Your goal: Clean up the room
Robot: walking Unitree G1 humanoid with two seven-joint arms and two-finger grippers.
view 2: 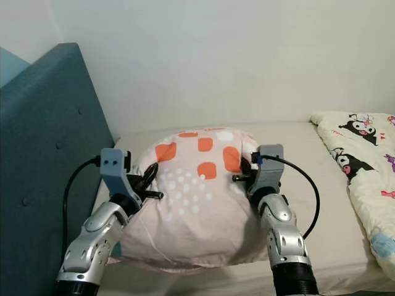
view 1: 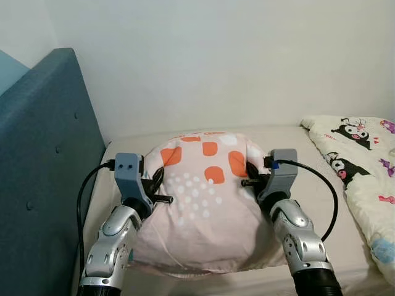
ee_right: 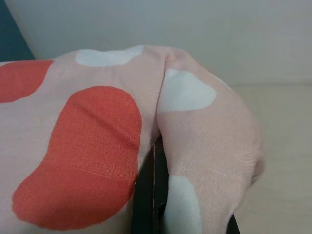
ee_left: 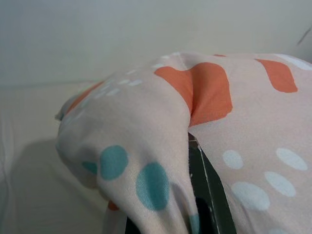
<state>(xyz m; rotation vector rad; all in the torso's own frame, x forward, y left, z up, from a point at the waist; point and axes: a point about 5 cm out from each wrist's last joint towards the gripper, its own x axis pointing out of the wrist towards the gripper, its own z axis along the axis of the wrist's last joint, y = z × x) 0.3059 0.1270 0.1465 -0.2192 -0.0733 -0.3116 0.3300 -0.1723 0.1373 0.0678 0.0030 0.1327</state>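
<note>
A pale pink pillow (view 1: 203, 203) with orange and white patches hangs in the air over the beige mattress (view 1: 287, 139), held between both arms. My left gripper (view 1: 158, 180) is shut on the pillow's left edge. On the opposite edge my right gripper (view 1: 252, 175) is shut on the cloth too. In the left wrist view the pillow's fabric (ee_left: 146, 146) folds over a black finger (ee_left: 210, 195). The right wrist view has the fabric (ee_right: 87, 151) bunched around a black finger (ee_right: 145, 195).
A padded teal headboard (view 1: 43, 154) stands close on the left. A white wall (view 1: 234, 55) runs behind the bed. A cream blanket (view 1: 364, 166) with cartoon prints lies on the mattress at the right.
</note>
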